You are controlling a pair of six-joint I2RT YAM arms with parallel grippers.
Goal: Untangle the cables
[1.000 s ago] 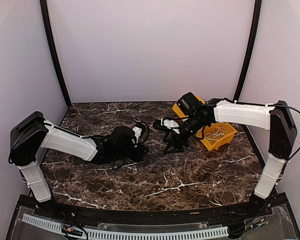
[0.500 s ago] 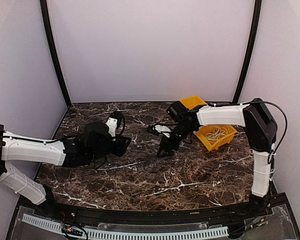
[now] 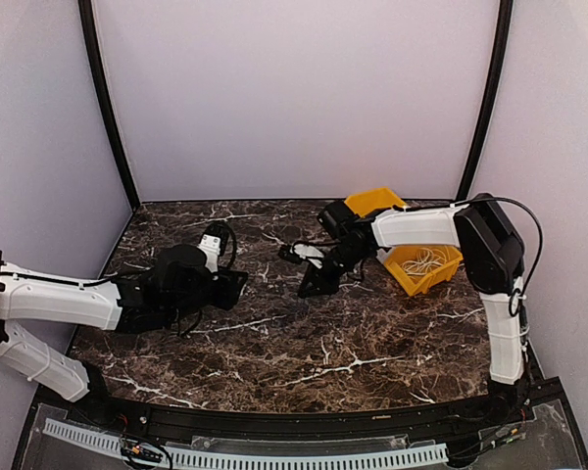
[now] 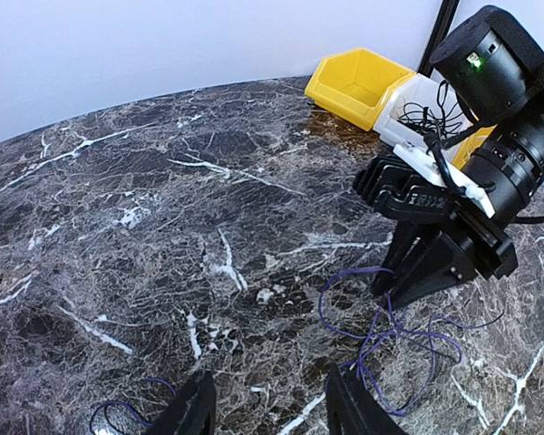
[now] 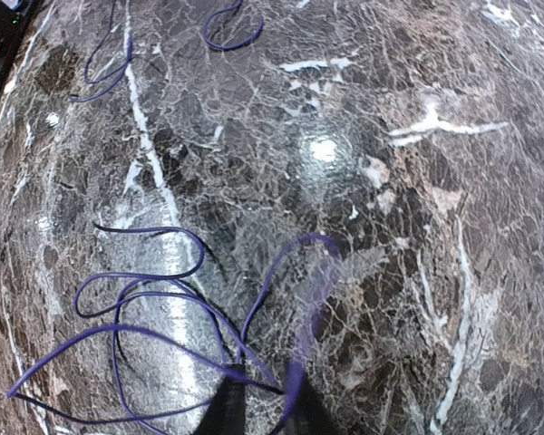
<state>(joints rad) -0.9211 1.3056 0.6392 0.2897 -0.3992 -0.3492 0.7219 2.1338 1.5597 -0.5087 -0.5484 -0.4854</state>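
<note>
Well above the marble tabletop [image 3: 304, 343], the left hand [image 4: 270, 399] stands half open with bare stone between its fingers, whose tips the frame's bottom edge cuts off. The purple cable [image 4: 378, 333] lies in loose loops at the lower right of that view, at the foot of the right hand [image 5: 261, 403]. That hand's fingers are blurred and cropped. Strands meet at them, but whether they pinch cannot be told. From above, the cable is lost against the dark stone. A white cable [image 3: 426, 259] sits in the yellow bin [image 3: 441, 281].
</note>
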